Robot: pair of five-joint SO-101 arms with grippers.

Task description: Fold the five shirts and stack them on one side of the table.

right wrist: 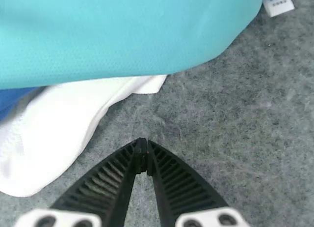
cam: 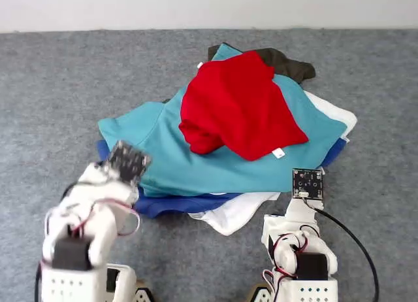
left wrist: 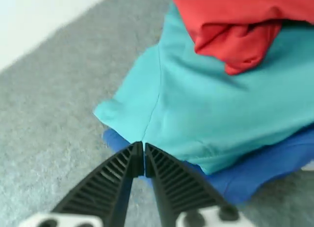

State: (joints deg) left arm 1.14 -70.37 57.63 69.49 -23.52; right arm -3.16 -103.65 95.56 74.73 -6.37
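Left tool (left wrist: pixel 143 160) and right tool (right wrist: pixel 143 156) both pinched together, empty, near teal shirt (cam: pixel 196 159) edges; red shirt (cam: pixel 235 106) atop it.

The left gripper (left wrist: pixel 143 158) has its black ribbed fingers pressed together at the tips, just over a corner of the teal shirt (left wrist: pixel 211 109). The teal shirt lies on the blue shirt (left wrist: pixel 260 168), and a bunched red shirt (left wrist: pixel 235 25) rests on top of it. The grey table (left wrist: pixel 49 99) lies beside the pile.
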